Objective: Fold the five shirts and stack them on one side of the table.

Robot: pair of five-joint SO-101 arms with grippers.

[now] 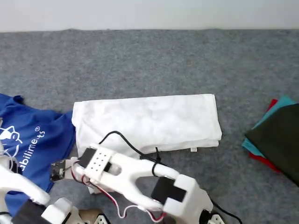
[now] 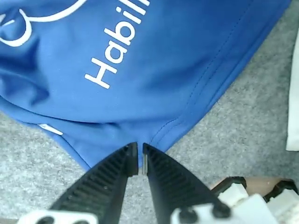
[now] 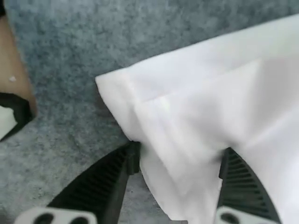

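**Arm and Garment Status**

1. In the right wrist view, the right gripper (image 3: pixel 181 154) has its fingers (image 3: pixel 117 172) released and spread wide, one on either side of a corner of the white shirt (image 3: pixel 210 102). The layered folded edges of that corner are distinct here. The high view instead shows the shirt as a folded rectangle at mid-tabletop, with the right arm (image 1: pixel 140 177) reaching to its near left corner.

2. In the left wrist view, the left gripper (image 2: pixel 139 156) is clenched tip to tip just at the hem of the blue shirt (image 2: pixel 140 56). Whether the tips touch the cloth cannot be told. In the high view this shirt lies unfolded at the left edge, just beside the white one.

3. The tabletop (image 1: pixel 149 60) carries a grey felt-like cover. A bare wood-coloured strip (image 3: pixel 11 70) borders the cover near the arms. A pale wall (image 1: pixel 149 14) stands behind the far edge.

4. A black cable (image 1: pixel 121 137) loops from the right arm over the white shirt's near edge. At the right edge, well apart from it, a dark shirt (image 1: pixel 280 137) lies on a teal shirt (image 1: pixel 282 102) and a red shirt (image 1: pixel 261 161).
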